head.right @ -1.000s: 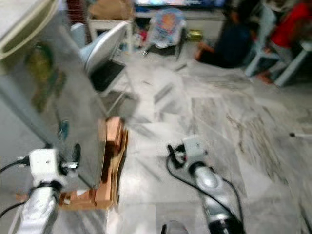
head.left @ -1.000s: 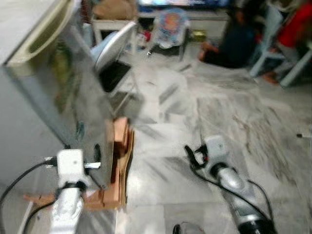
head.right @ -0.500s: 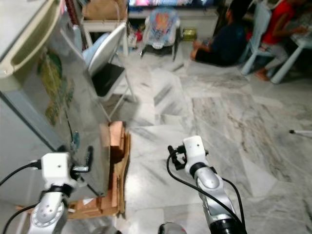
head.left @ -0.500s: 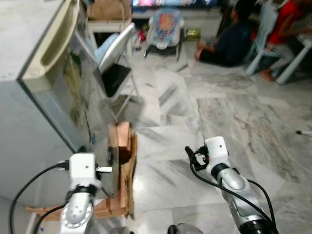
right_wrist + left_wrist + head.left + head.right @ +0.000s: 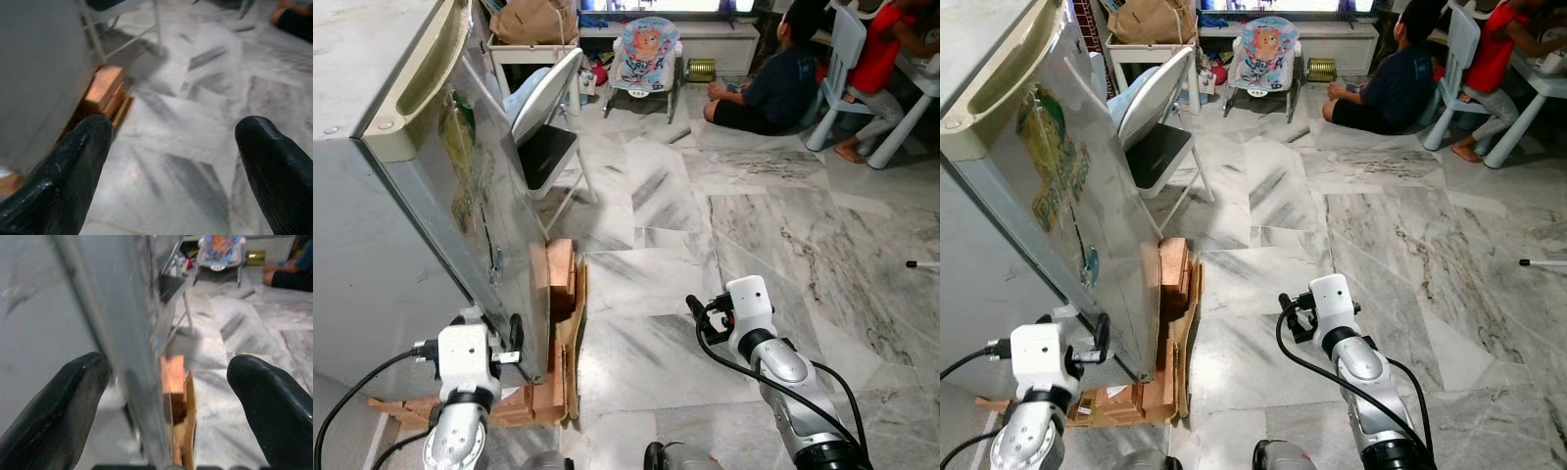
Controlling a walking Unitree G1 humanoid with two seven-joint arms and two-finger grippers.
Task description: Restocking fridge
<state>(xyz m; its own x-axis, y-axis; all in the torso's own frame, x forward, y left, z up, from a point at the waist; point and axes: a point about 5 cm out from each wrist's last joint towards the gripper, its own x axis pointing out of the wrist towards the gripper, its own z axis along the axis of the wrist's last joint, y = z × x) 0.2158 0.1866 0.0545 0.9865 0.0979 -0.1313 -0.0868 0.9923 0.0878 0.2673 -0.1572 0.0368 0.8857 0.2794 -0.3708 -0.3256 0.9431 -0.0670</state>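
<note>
The fridge (image 5: pixel 382 255) stands at my left, its silver door (image 5: pixel 475 196) covered with stickers and topped by a beige handle (image 5: pixel 421 78). My left gripper (image 5: pixel 494 328) is open at the door's lower corner. In the left wrist view its fingers (image 5: pixel 58 406) stand wide apart, with the door's edge (image 5: pixel 132 357) running between them. My right gripper (image 5: pixel 705 311) is open and holds nothing, well above the marble floor (image 5: pixel 646 343); the right wrist view shows its fingers (image 5: pixel 73 166) spread above the floor.
Wood blocks and cardboard (image 5: pixel 558 284) lie at the fridge's foot. A folding chair (image 5: pixel 548 108) stands just beyond the door. Further off are a baby bouncer (image 5: pixel 651 49), a person sitting on the floor (image 5: pixel 773 83) and a person in red on a chair (image 5: pixel 881 49).
The head camera has barely moved and the picture has sharpened. My left gripper stays at the door's lower corner, now slightly lower in view. The right arm has barely moved.
</note>
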